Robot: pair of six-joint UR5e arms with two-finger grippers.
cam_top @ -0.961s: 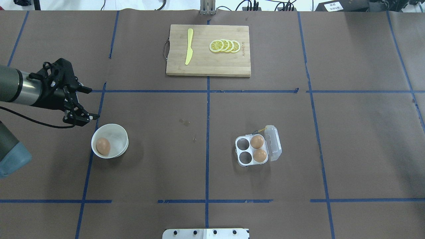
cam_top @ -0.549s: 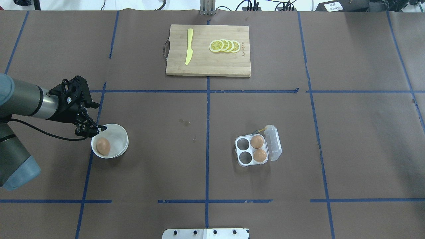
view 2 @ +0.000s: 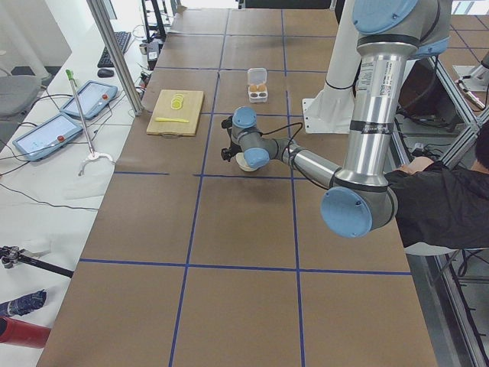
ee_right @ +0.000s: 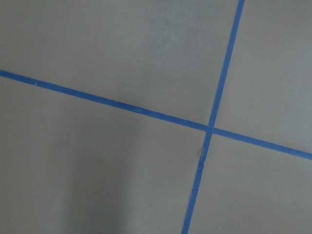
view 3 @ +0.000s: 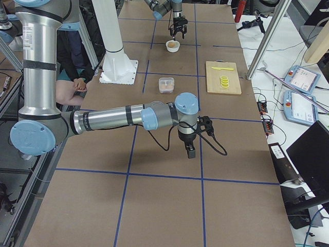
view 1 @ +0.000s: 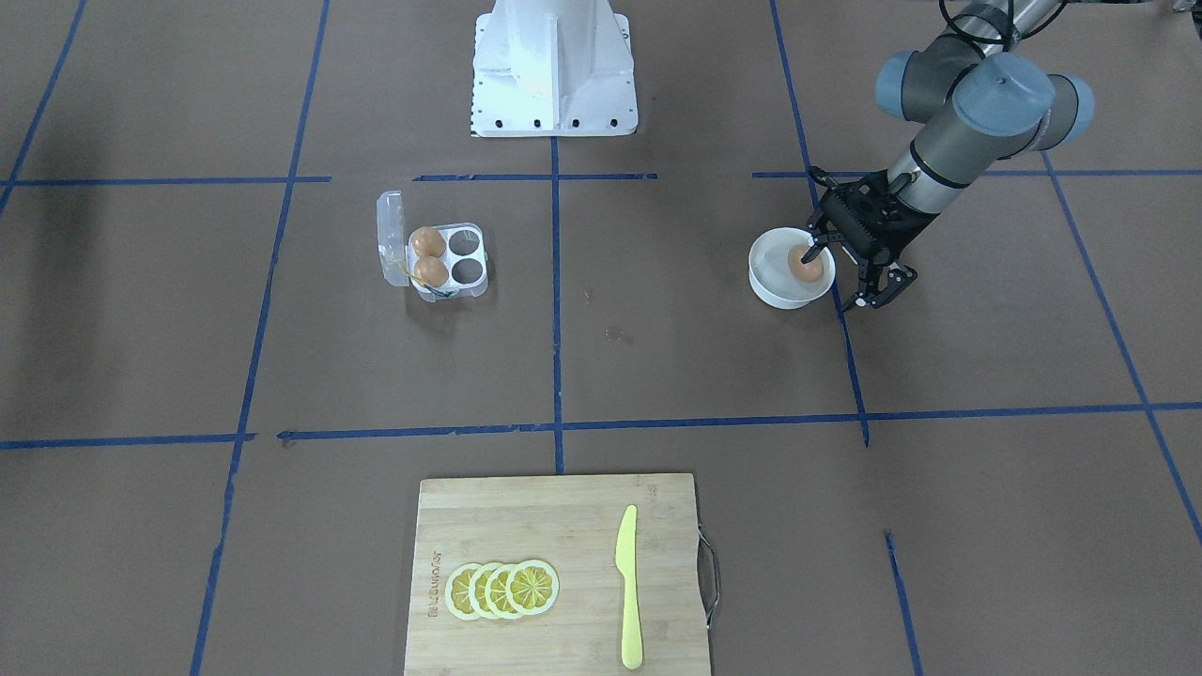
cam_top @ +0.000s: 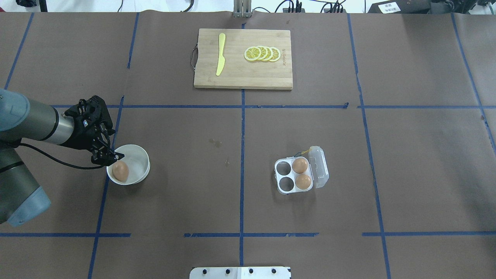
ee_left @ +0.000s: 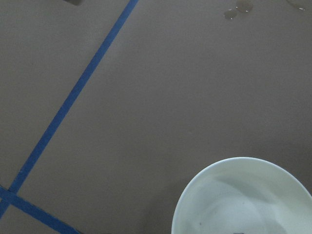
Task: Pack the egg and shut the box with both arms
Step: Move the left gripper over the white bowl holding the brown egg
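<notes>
Currently the pick-up is in hand: left pincer [view 1: 838, 280], released, straddles the bowl [view 1: 782, 299] rim, egg [view 1: 803, 268] just beside its inner finger [view 1: 816, 249], box [view 1: 449, 257] well apart with lid [view 1: 388, 225] open. Next move likely needs recentring over the egg before clenching gently.

counter [view 1: 657, 357]: brown covering, blue tape grid.
box [view 1: 467, 281]: clear, lid open at its view-left side; two brown eggs [view 1: 427, 242] in the cells beside the lid.
bowl [view 1: 775, 287]: white, round, well apart from the box.
egg [view 1: 805, 267]: brown, in the bowl.
left pincer [view 1: 842, 274]: jaws spread, one finger over the bowl by the egg, the other outside the rim.
pedestal [view 1: 552, 66]: white, top centre.
cutting board [view 1: 563, 526]: wooden, carrying lemon slices [view 1: 502, 590] and yellow knife [view 1: 627, 587].
</notes>
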